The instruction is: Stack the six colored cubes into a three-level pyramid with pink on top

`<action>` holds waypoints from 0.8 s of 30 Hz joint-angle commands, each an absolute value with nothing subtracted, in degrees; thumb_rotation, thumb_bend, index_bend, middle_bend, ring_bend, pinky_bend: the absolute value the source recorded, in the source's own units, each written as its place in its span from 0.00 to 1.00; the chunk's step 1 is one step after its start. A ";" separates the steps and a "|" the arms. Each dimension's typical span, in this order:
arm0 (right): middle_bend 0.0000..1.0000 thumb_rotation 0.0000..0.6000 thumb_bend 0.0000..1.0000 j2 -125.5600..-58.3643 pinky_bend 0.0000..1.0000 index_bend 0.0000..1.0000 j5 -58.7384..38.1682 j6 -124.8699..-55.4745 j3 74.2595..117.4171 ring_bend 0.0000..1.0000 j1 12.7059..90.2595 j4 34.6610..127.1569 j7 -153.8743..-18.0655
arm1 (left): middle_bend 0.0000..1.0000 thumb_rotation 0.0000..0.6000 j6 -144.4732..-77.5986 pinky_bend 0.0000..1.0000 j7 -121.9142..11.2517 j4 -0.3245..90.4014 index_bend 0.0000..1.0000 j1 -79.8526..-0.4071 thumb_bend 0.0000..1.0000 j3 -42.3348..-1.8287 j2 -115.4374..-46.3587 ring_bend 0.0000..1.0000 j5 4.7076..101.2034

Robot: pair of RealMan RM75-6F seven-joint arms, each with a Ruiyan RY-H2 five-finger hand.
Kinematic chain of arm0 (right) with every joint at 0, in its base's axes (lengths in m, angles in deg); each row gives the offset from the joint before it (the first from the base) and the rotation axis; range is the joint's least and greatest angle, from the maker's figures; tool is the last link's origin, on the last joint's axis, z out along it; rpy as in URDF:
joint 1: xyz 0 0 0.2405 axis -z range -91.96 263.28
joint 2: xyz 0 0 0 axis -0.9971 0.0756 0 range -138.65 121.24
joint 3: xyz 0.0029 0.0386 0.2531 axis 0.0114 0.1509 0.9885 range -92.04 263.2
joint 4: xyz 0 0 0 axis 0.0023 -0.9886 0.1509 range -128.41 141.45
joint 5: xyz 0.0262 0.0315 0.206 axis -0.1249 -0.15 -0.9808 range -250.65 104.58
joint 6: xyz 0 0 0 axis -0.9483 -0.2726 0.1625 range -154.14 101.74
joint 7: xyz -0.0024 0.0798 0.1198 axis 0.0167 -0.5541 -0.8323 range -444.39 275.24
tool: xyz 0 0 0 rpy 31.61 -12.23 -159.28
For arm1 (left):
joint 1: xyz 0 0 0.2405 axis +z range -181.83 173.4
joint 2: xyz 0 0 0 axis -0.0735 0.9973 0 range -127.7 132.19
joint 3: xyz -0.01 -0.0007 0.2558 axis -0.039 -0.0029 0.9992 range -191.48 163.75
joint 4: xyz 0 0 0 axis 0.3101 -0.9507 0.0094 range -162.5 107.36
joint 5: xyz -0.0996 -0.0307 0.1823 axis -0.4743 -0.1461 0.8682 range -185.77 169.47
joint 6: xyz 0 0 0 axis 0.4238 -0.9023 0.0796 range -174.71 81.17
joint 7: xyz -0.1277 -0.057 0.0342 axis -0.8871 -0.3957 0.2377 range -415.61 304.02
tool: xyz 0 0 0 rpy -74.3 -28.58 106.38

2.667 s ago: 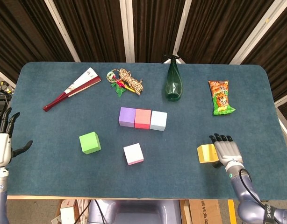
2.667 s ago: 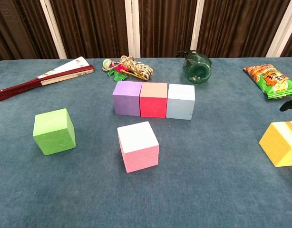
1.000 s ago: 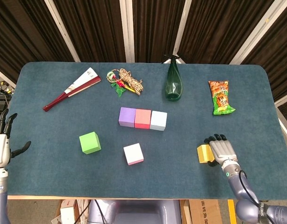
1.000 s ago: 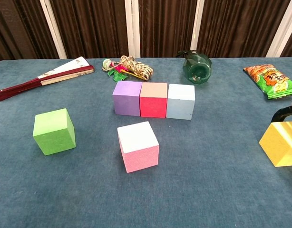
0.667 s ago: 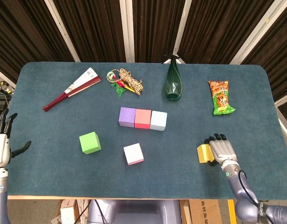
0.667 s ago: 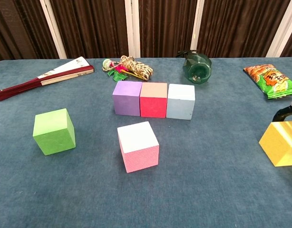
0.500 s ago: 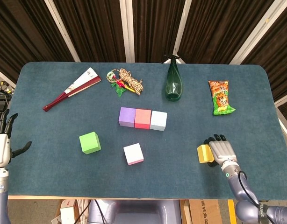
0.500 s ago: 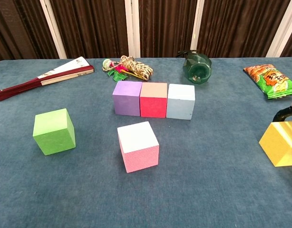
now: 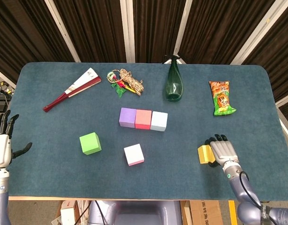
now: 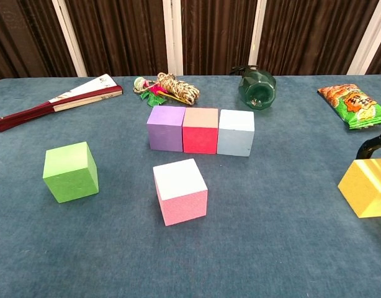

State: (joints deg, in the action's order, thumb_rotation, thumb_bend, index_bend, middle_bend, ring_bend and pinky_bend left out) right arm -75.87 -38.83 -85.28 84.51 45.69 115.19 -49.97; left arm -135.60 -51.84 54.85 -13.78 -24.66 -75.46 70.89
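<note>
From the head view, the right hand has curled its fingers over the yellow cube since a few seconds ago — the grasp is still closing, the lift not yet begun. The left hand stays spread, holding nothing, off the table's edge. From the chest view, the yellow cube sits on the table, one dark fingertip over its far edge — purple, red and pale-blue cubes form the base row.
</note>
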 commanded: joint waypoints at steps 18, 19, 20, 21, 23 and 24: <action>0.34 1.00 0.27 -76.93 0.01 0.36 -37.99 -86.08 84.78 0.15 46.17 114.11 -51.16 | 0.00 1.00 -135.35 0.00 -51.60 54.97 0.14 -13.88 0.20 -24.65 -75.53 0.00 70.76; 0.35 1.00 0.27 -77.02 0.01 0.37 -37.82 -86.11 84.83 0.16 46.25 114.02 -51.34 | 0.00 1.00 -135.34 0.00 -51.62 54.97 0.14 -13.87 0.20 -24.65 -75.52 0.00 70.76; 0.36 1.00 0.27 -77.12 0.01 0.37 -37.60 -86.20 84.90 0.17 46.34 113.93 -51.53 | 0.00 1.00 -135.34 0.00 -51.63 54.96 0.14 -13.88 0.20 -24.65 -75.52 0.00 70.76; 0.37 1.00 0.27 -77.24 0.01 0.38 -37.42 -86.29 84.93 0.18 46.43 113.82 -51.66 | 0.00 1.00 -135.32 0.00 -51.62 54.95 0.14 -13.90 0.20 -24.66 -75.54 0.00 70.76; 0.37 1.00 0.27 -77.36 0.01 0.39 -37.26 -86.26 84.91 0.18 46.50 113.68 -51.74 | 0.00 1.00 -135.29 0.00 -51.63 54.96 0.14 -13.90 0.20 -24.65 -75.53 0.00 70.74; 0.37 1.00 0.27 -77.35 0.01 0.39 -37.24 -86.14 84.90 0.18 46.48 113.70 -51.72 | 0.00 1.00 -135.28 0.00 -51.66 54.98 0.14 -13.90 0.20 -24.65 -75.53 0.00 70.75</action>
